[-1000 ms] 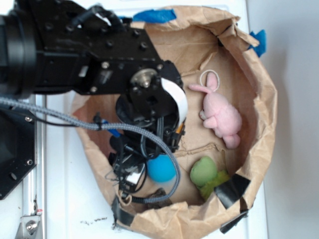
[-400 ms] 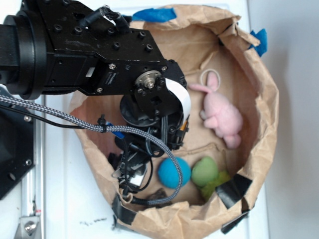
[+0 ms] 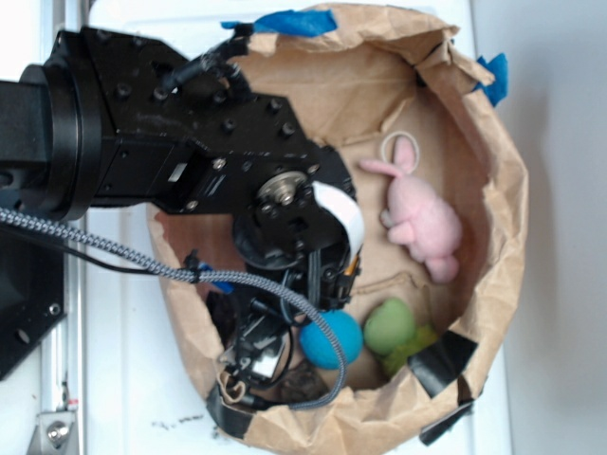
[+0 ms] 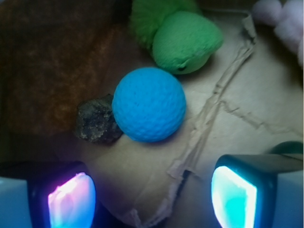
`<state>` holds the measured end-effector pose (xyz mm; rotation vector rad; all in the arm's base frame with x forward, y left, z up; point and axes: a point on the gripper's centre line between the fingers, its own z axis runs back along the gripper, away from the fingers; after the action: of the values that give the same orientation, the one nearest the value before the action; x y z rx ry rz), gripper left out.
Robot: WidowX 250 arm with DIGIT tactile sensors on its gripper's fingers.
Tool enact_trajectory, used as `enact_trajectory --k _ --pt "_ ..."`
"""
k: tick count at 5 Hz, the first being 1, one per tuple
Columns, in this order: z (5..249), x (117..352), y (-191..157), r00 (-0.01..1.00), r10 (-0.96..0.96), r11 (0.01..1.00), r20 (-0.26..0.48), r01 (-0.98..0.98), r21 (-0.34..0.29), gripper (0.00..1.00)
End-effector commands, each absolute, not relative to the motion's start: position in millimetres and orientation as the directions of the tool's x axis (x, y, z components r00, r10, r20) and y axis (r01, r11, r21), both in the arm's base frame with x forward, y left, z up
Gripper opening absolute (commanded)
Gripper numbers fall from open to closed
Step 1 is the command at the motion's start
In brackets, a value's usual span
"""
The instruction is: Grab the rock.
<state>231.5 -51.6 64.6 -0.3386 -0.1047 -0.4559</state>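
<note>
Rock point(image 4: 97, 121) sits wedged between blue ball point(image 4: 149, 104) and bag wall point(image 4: 52, 61).

A lab bench: white table point(image 3: 550, 237), taped paper bag point(image 3: 493, 256).

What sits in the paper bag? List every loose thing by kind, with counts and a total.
Rock: 1
Blue ball: 1
Green plush toy: 1
Pink plush bunny: 1
Total: 4, leaving out a dark green edge at the wrist view's right side, too cut off to name.
</note>
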Motion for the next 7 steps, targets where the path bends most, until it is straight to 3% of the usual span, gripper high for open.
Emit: enact_trajectory --k 1,2,5,6,7 --pt "74 232 -66 0.765 -0.613 0.763 0.198 0.638 -0.104 1.0" --pt "90 237 -62 0.582 -0.801 0.588 0.139 0.809 0.003 1.0" --pt "90 237 -62 0.582 -0.801 0.588 0.139 0.809 0.003 1.0" --pt "87 247 -57 0.396 -0.895 0.4 0.205 0.916 -0.025 1.0" --pt "89 253 -49 0.293 -0.929 0.304 0.227 0.953 0.016 1.0"
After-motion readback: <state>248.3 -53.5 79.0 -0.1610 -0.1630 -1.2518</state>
